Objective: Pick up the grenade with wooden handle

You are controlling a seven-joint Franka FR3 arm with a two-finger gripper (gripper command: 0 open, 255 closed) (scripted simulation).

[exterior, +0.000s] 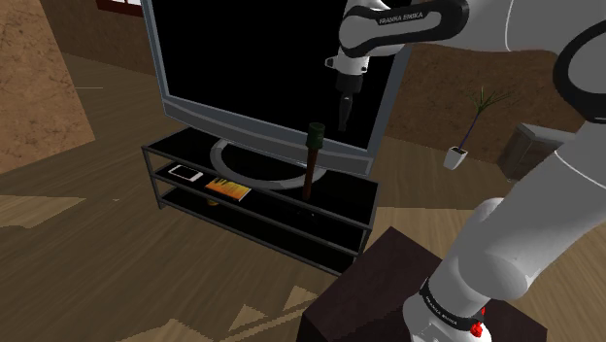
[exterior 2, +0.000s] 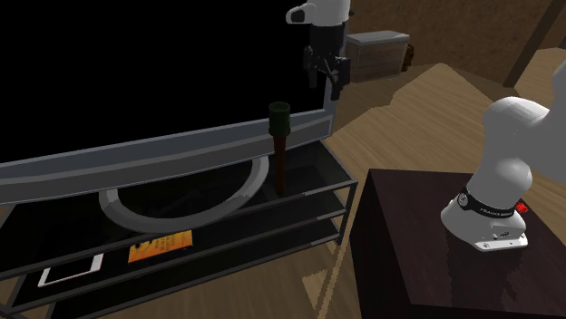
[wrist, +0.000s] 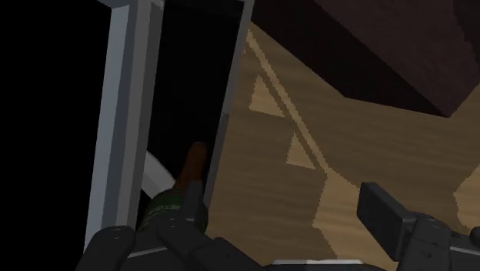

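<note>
A stick grenade [exterior: 310, 160] stands upright on the top shelf of the black TV stand [exterior: 152, 181]. It has a dark green head and a brown wooden handle, and it sits just in front of the TV's lower edge. My gripper [exterior: 344, 120] hangs open above it, a little toward the shoulder view's right, with nothing between the fingers. The second exterior view has the grenade [exterior 2: 279, 145] below and left of the gripper [exterior 2: 327, 82]. In the wrist view the grenade [wrist: 183, 194] lies close by one finger [wrist: 115, 245], outside the gap of the open gripper [wrist: 250, 231].
A large grey-framed TV [exterior: 262, 68] with a curved foot stands right behind the grenade. A white phone [exterior: 185, 174] and an orange card [exterior: 228, 188] lie on the shelf toward the shoulder view's left. My dark box stand [exterior: 374, 291] is beside the TV stand. A potted plant [exterior: 466, 131] stands farther back.
</note>
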